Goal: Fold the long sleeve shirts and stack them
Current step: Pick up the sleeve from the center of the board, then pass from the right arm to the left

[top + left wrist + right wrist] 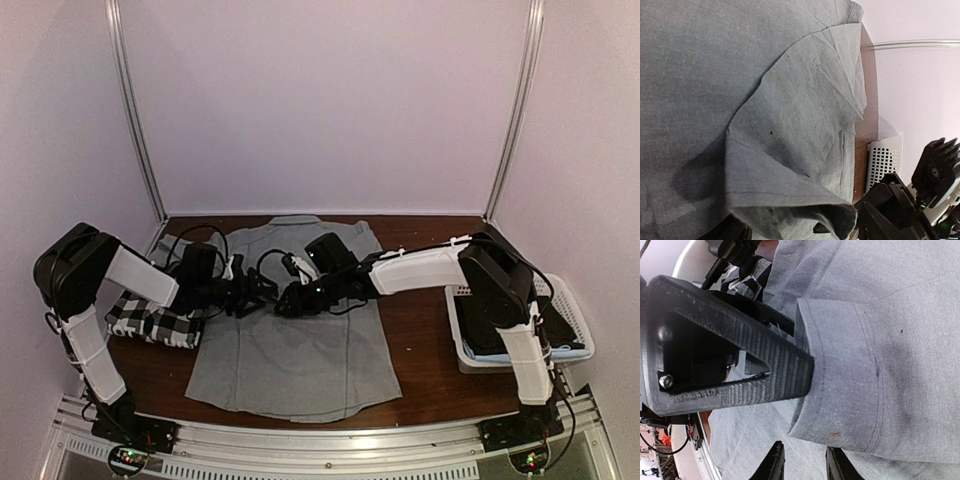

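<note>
Near edge: both arm bases sit on the metal rail [330, 440]. Just past it the grey shirt [300, 360] lies spread flat on the brown table [425, 385], with its hem toward the bases and its collar toward the back wall. At mid-shirt the two arms reach in from either side and meet over the chest, grippers close together. The right gripper [290, 298] holds nothing. The right wrist view shows one ridged finger [755, 375] of the left gripper lying across the cuff's edge, while the right gripper's own two fingertips show at the bottom, apart and not gripping the cuff. The sleeve [800, 130] is drawn in over the shirt's body, and its end stands up off the cloth and casts a shadow beneath. The left gripper [252, 292] hangs just beside the right one, fingers wide, with the sleeve's cuff between them. Its own fingers barely enter the left wrist view. Left side of the table: the checked shirt [150, 320] is folded to a small bundle against the grey shirt's left edge and lies partly under the left arm. Right side: a white slotted basket [575, 330] holds something dark — too covered by the right arm to name. Beyond the collar, pale walls and two metal uprights.
</note>
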